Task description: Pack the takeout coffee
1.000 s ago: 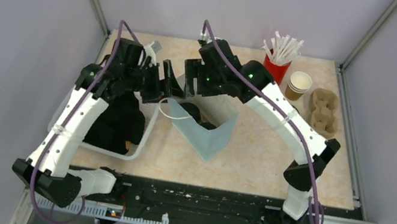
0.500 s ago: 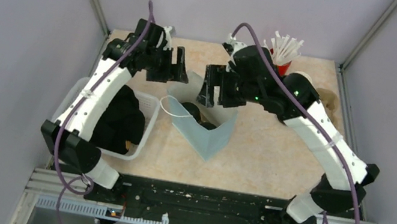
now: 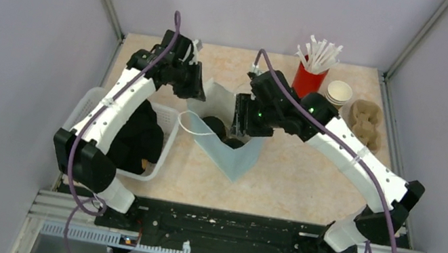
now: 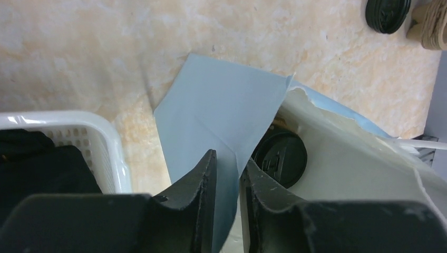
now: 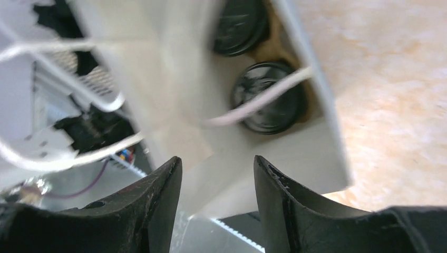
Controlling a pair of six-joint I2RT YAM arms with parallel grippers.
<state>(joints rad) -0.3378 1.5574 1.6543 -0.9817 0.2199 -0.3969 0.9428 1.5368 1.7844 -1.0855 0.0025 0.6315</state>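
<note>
The pale blue bag (image 3: 233, 159) stands open mid-table. Inside it sit takeout coffee cups, of which only the black lids (image 3: 215, 127) show. In the right wrist view two lids (image 5: 269, 97) lie side by side at the bottom, under a white handle cord. My left gripper (image 4: 227, 158) is at the bag's rear-left rim (image 3: 198, 91), its fingers drawn in on the bag's wall (image 4: 221, 105), one outside and one inside next to a lid (image 4: 279, 158). My right gripper (image 5: 217, 161) hangs open over the bag's right rim (image 3: 239, 119), holding nothing.
A white basket (image 3: 164, 137) of black items stands left of the bag. At the back right are a red cup of white straws (image 3: 309, 79), stacked lidless kraft cups (image 3: 337, 96) and a cardboard carrier (image 3: 364, 126). A loose black lid (image 4: 387, 13) lies near the carrier.
Both arms stayed close to the bag, and the left one came down to its rim. The left jaws narrowed onto the bag's wall. The right jaws narrowed somewhat and now sit over the bag's mouth.
</note>
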